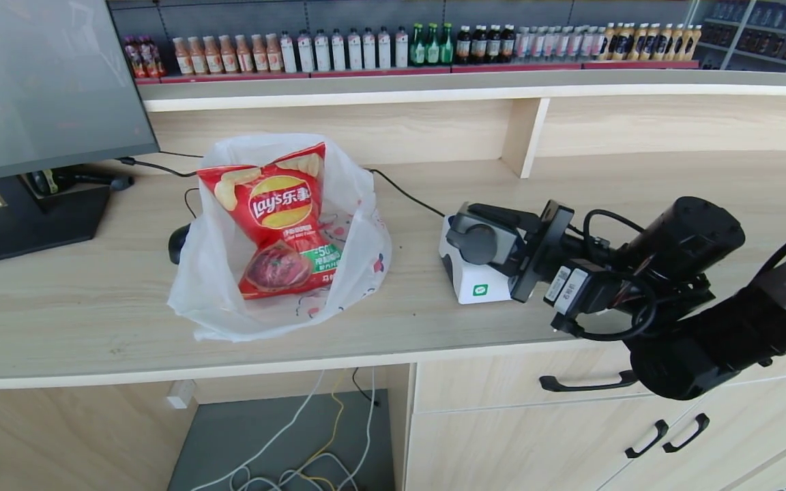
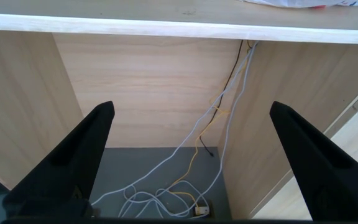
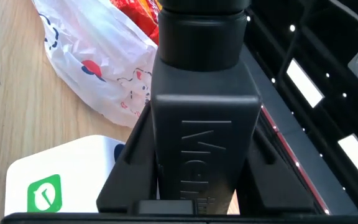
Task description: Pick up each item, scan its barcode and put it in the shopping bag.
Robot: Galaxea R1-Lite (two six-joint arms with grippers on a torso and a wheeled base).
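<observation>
Seemingly secure, the chip bag [image 1: 275,218] stands upright inside the white shopping bag [image 1: 359,204], centre-left in the head view, its top poking out; the limp plastic could let it topple. Right of centre, the right gripper [image 1: 497,247] is clamped on the black Mentos bottle. The left gripper [image 2: 191,112] gapes empty under the counter [image 2: 166,26].

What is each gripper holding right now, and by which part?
The right gripper clamps the black Mentos bottle by its body. The left gripper, open below the light wooden counter, holds nothing.
</observation>
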